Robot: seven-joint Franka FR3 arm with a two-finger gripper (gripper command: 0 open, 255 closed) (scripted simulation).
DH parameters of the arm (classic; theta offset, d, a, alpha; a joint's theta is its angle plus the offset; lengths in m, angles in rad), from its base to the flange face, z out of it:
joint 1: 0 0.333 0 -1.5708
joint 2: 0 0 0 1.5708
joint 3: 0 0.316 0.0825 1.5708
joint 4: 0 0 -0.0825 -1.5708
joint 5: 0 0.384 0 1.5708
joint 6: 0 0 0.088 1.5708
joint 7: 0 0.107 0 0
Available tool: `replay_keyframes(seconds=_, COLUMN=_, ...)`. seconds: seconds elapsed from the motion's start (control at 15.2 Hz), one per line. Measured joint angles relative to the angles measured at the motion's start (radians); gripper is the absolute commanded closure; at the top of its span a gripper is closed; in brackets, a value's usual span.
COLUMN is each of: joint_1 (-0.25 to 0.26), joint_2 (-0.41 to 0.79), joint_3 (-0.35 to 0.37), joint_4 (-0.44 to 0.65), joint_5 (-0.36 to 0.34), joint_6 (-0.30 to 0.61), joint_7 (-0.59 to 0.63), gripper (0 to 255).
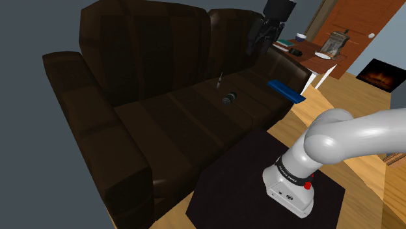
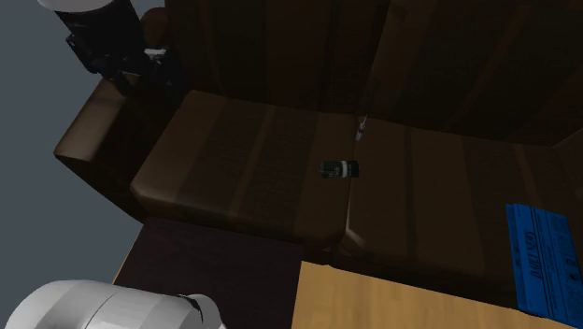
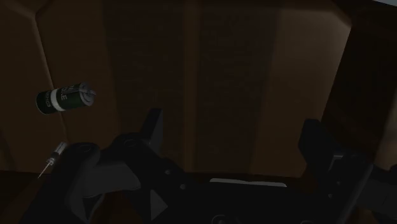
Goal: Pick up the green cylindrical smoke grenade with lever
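Note:
The smoke grenade point(image 1: 229, 99) is a small dark green cylinder with a pale band and a grey lever end. It lies on its side on the seat of a dark brown sofa point(image 1: 162, 123), near the seam between two cushions point(image 2: 338, 169). In the wrist view the grenade point(image 3: 63, 98) lies off to one side, well beyond the fingers. My gripper point(image 3: 234, 133) is open, with nothing between its fingers, and hangs high above the seat. In the second exterior view my gripper point(image 2: 126, 61) shows near the sofa's armrest, away from the grenade.
A thin syringe-like object point(image 1: 219, 79) lies on the seat close to the backrest, a little from the grenade. A blue book point(image 1: 285, 90) rests on the seat beside the sofa's far armrest. A side table point(image 1: 312, 49) with small items stands behind it. The dark stand point(image 1: 228, 175) sits before the sofa.

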State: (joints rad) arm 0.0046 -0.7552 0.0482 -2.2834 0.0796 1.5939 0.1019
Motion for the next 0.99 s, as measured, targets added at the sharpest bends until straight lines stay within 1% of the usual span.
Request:
replay_keyframes(seconds=0.13, joint_1=-0.005, joint_2=0.007, joint_3=-0.001, joint_4=-0.009, joint_5=-0.001, joint_6=0.015, joint_7=0.004, gripper=0)
replay_keyframes(seconds=0.26, joint_1=-0.019, joint_2=0.046, joint_3=-0.003, joint_4=-0.015, joint_5=-0.004, joint_6=0.054, joint_7=0.022, gripper=0)
replay_keyframes(seconds=0.33, joint_1=-0.029, joint_2=0.062, joint_3=-0.007, joint_4=-0.037, joint_5=-0.007, joint_6=0.088, joint_7=0.028, gripper=0)
replay_keyframes(seconds=0.99, joint_1=-0.116, joint_2=0.334, joint_3=-0.037, joint_4=-0.041, joint_5=-0.028, joint_6=0.335, joint_7=0.129, gripper=0)
